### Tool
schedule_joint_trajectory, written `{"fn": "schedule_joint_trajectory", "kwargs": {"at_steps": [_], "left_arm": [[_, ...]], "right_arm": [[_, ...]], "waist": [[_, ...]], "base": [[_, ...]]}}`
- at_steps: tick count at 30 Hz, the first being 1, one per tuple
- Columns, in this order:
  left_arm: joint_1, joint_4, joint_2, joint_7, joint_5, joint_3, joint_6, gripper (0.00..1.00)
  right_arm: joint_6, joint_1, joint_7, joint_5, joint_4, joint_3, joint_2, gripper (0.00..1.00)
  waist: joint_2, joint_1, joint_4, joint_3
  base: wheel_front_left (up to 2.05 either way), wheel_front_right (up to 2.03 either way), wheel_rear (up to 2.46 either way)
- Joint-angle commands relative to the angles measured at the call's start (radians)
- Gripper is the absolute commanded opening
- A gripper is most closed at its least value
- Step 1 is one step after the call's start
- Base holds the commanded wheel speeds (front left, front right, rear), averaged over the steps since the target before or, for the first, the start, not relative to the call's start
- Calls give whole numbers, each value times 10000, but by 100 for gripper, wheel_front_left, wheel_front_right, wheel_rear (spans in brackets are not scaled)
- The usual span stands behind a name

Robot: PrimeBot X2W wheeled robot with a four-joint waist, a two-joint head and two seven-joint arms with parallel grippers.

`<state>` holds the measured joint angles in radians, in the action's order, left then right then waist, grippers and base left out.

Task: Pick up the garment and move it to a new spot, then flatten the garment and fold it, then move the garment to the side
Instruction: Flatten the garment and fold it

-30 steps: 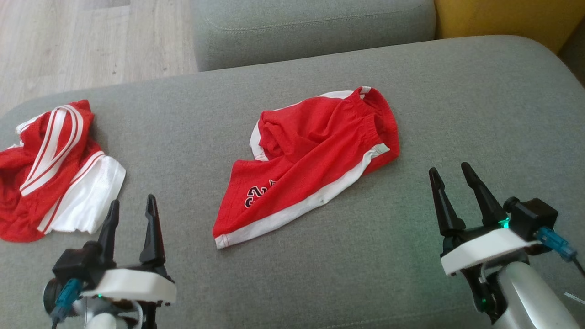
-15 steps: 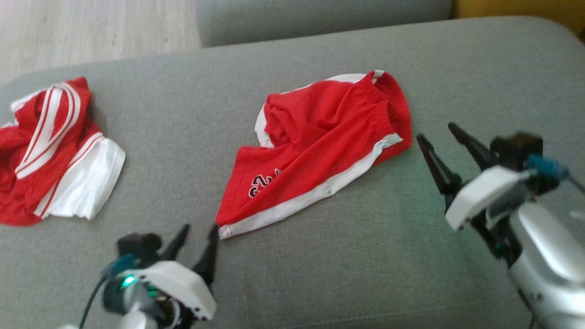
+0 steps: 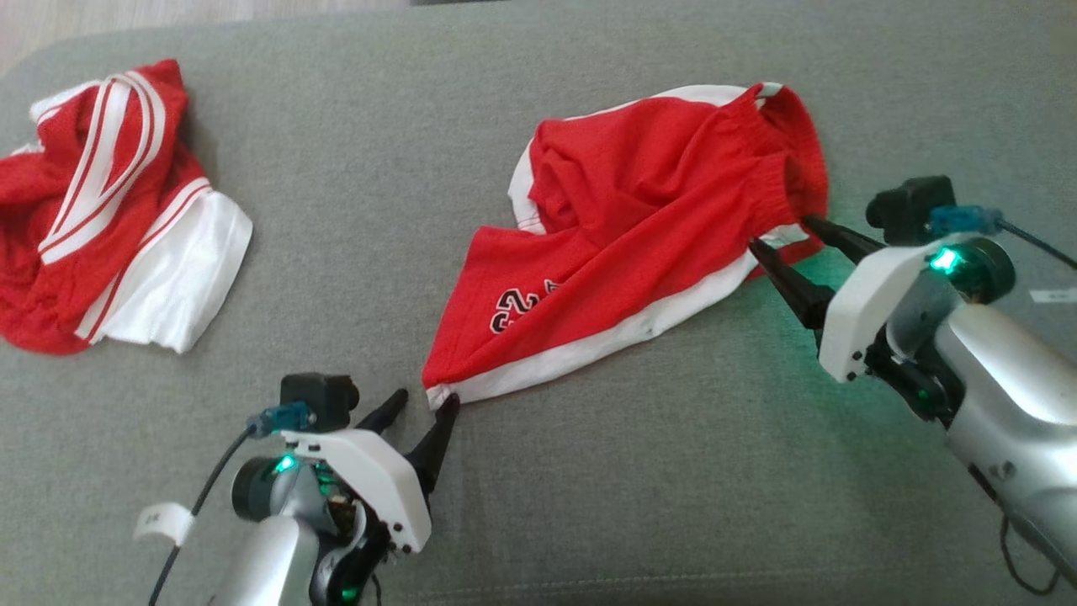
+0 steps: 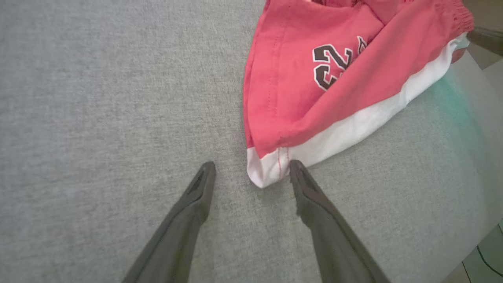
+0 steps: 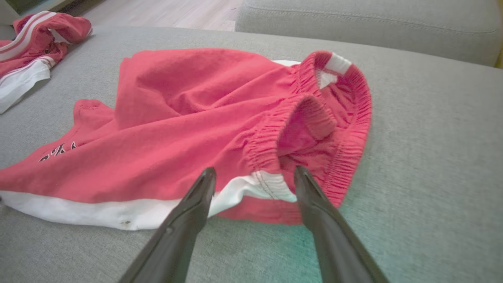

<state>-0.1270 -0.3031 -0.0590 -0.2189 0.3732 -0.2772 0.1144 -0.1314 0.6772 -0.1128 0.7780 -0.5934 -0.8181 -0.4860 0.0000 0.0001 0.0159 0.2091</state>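
Note:
The garment (image 3: 648, 244) is a pair of red shorts with white side trim and a black number print, lying rumpled on the grey sofa seat (image 3: 379, 210). My left gripper (image 3: 426, 401) is open at the white hem corner (image 4: 267, 171), which lies between its fingertips (image 4: 251, 167). My right gripper (image 3: 778, 231) is open at the elastic waistband (image 5: 310, 118), its fingers straddling the white trim at the waistband end (image 5: 271, 184). Nothing is gripped.
A second red and white garment (image 3: 101, 202) lies crumpled at the seat's left end, also in the right wrist view (image 5: 27, 51). A grey back cushion (image 5: 373, 23) stands behind, with wooden floor (image 5: 165, 13) beyond.
The head camera has tilted down and closer. Both arms have reached forward: the left gripper to the hem corner, the right gripper to the waistband. The shorts lie as before.

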Motion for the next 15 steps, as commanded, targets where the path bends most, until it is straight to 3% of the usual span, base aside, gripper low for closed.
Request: {"fn": "schedule_joint_trajectory", "kwargs": {"at_steps": [1, 8, 15], "left_arm": [[-453, 201, -127, -47, 51, 261, 11, 100], [-658, 225, -178, -152, 337, -343, 110, 100], [-726, 248, -280, -141, 509, -659, 134, 87]], "right_arm": [[7, 404, 112, 406, -20, -456, -213, 100], [7, 1095, 258, 1388, -647, -1881, -359, 100], [7, 1512, 519, 1975, -1221, -2651, -381, 100]], "waist": [[0, -1, 107, 121], [0, -1, 187, 243], [0, -1, 173, 271]], "base": [[0, 0, 0], [0, 0, 0], [0, 0, 0]]}}
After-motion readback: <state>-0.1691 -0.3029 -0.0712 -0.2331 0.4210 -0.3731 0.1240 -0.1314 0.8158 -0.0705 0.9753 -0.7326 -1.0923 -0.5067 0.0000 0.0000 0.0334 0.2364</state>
